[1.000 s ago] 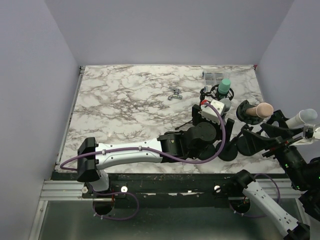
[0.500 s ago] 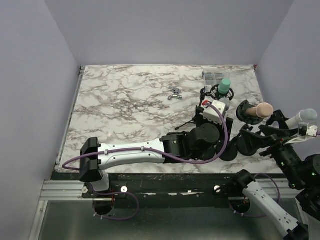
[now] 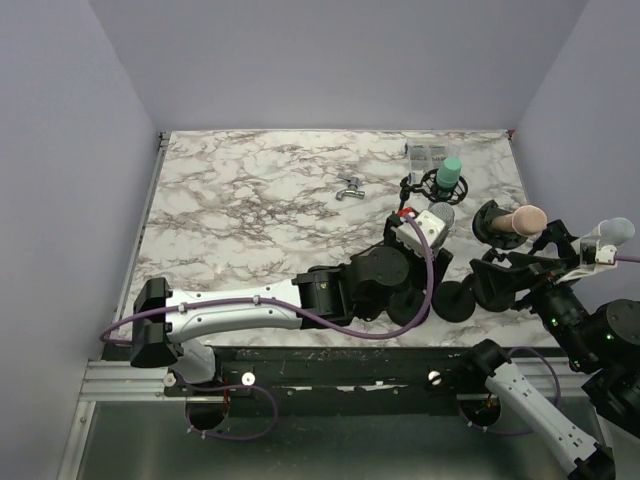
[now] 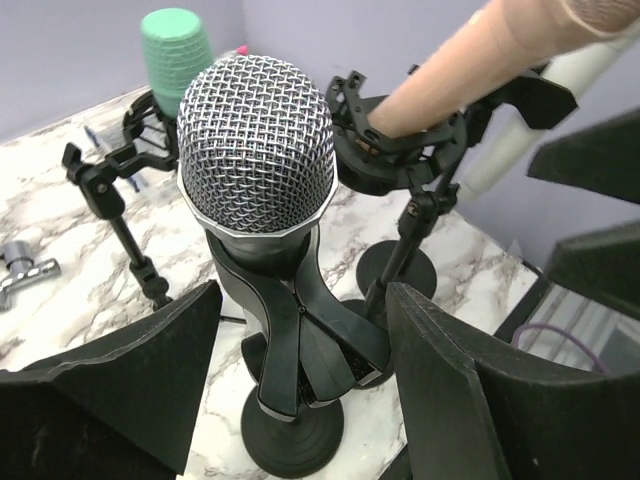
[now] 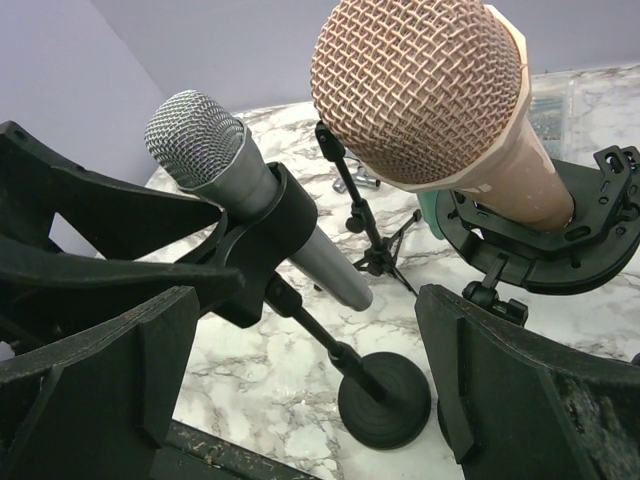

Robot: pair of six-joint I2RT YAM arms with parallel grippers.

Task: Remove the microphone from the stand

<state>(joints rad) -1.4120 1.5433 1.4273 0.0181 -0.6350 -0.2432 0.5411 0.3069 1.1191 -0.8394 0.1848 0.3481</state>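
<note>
Your left arm [image 3: 250, 305] reaches low across to the stand [image 4: 292, 440], left gripper [image 4: 305, 300] spread wide around it; the silver mesh-headed microphone [image 4: 255, 140] sits seated in its clip.

Microphone [image 4: 255, 150] grille metal mesh; stand [image 4: 300, 350] glossy, probably plastic.

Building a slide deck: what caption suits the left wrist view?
Open left pincer flanks the silver microphone seated in its black stand; green microphone and tan microphone behind.

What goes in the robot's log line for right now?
left pincer open, flanking silver microphone | it sits in stand | right pincer open, facing tan microphone
</note>
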